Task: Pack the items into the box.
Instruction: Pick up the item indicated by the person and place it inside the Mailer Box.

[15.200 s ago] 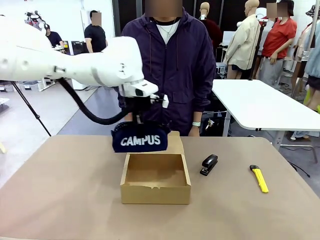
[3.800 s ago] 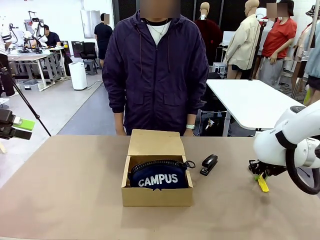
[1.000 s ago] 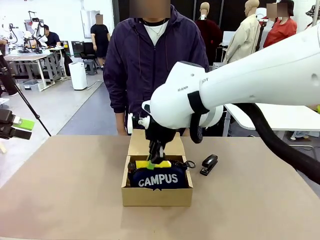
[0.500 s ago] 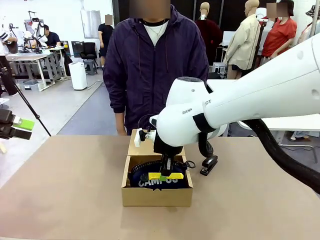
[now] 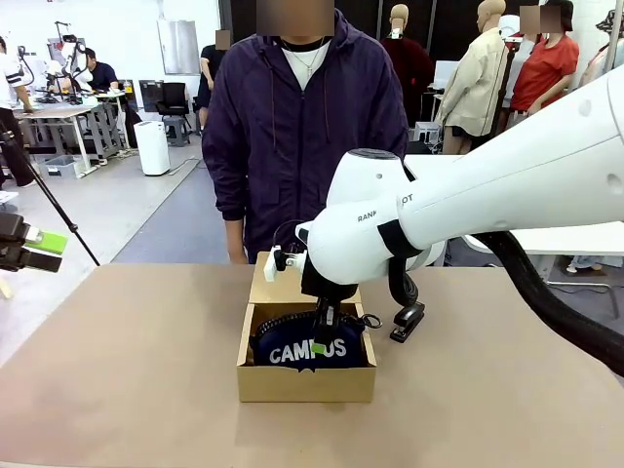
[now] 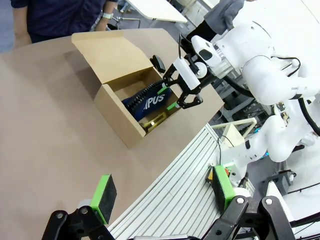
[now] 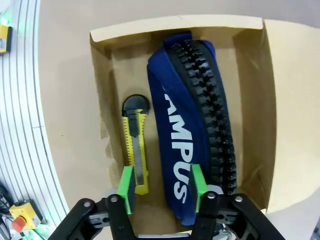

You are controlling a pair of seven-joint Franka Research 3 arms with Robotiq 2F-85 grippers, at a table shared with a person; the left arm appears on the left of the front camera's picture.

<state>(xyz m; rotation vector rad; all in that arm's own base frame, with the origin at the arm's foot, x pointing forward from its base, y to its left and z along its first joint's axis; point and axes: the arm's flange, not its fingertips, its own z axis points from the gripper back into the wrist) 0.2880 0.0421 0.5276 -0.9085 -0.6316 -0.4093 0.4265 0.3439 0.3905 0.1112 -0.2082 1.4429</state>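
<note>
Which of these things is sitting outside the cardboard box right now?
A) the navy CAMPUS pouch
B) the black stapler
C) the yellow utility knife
B: the black stapler sits on the table beside the cardboard box, while the yellow utility knife and the navy CAMPUS pouch lie inside it.

The pouch point(image 5: 289, 353) lettering partly behind the right tool point(image 5: 322, 347); stapler point(image 5: 409, 322) almost clear of that arm point(image 5: 487, 185).

I see my right gripper point(image 7: 161, 186) spread above the box point(image 7: 251, 100) — yellow utility knife point(image 7: 134, 146) lies inside, beside the pouch point(image 7: 172, 132).
</note>
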